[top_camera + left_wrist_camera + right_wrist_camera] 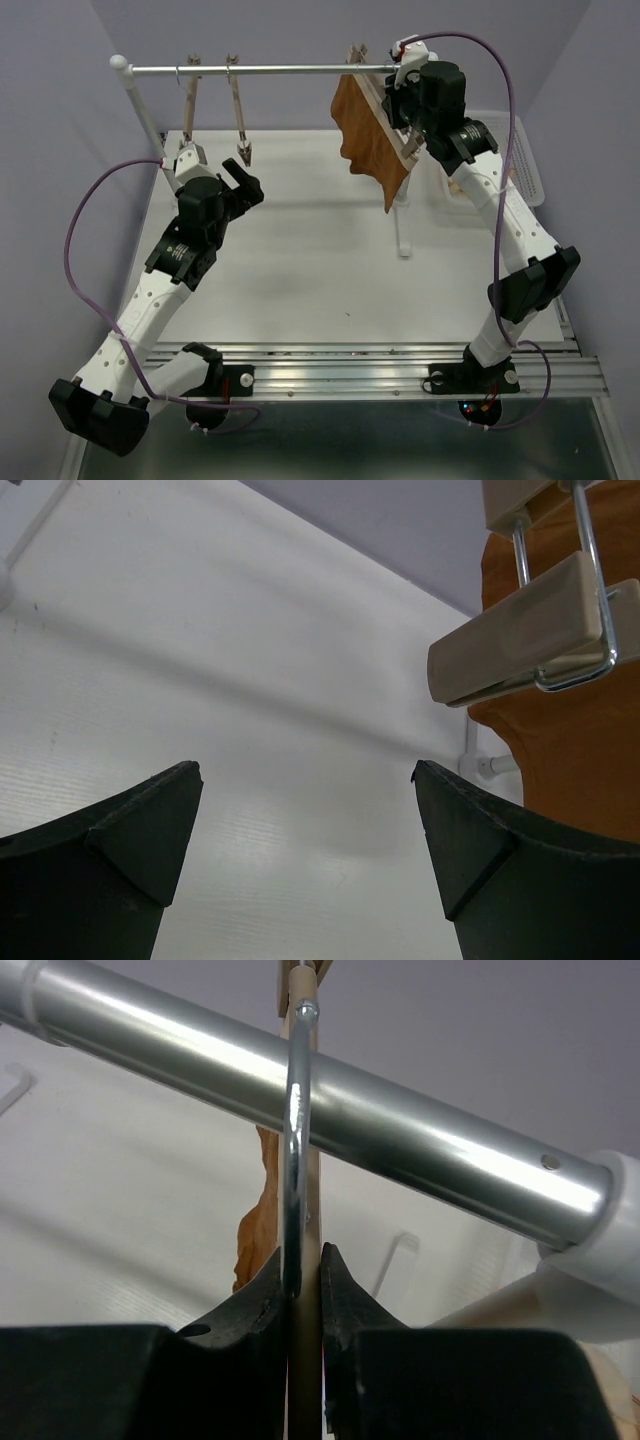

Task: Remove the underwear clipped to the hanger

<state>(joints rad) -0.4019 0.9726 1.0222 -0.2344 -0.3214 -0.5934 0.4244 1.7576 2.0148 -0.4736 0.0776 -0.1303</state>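
The overhead camera sits high behind the arm bases. It looks down and forward over the whole table to the back wall, with the rail across the upper frame. The left wrist camera sits low, looking along the left gripper over the table surface; a clip and the underwear fill its upper right, close up. The right wrist camera looks forward and slightly down past the right gripper, very near the hanger hook and the rail. All three views share the hanger, and the overhead and right wrist views share the rail.
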